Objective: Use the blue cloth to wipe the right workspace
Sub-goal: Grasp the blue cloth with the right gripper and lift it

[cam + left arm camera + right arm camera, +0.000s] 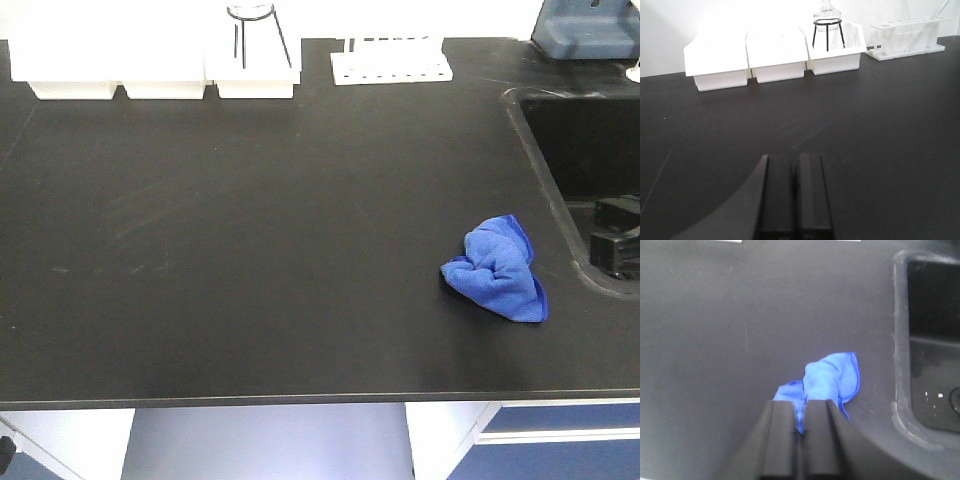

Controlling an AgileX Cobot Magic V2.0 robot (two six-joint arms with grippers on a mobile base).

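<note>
crumpled bright blue microfibre cloth [497, 267] lay on matte black desk [250, 250], recessed sink [527, 150] at its 3 o'clock; left pincer [794, 160] and right pincer [801, 405] were closed, empty.

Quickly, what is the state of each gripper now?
Left gripper: closed, empty.
Right gripper: closed, empty; the blue cloth lies loose on the countertop.

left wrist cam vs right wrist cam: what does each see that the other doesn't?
Left wrist only: three white plastic bins, a glass flask on a black ring stand, a white test-tube rack, the left hand. Right wrist only: the crumpled bright blue microfibre cloth, the black sink basin, the right hand. Both: matte black countertop, each hand shut.
</note>
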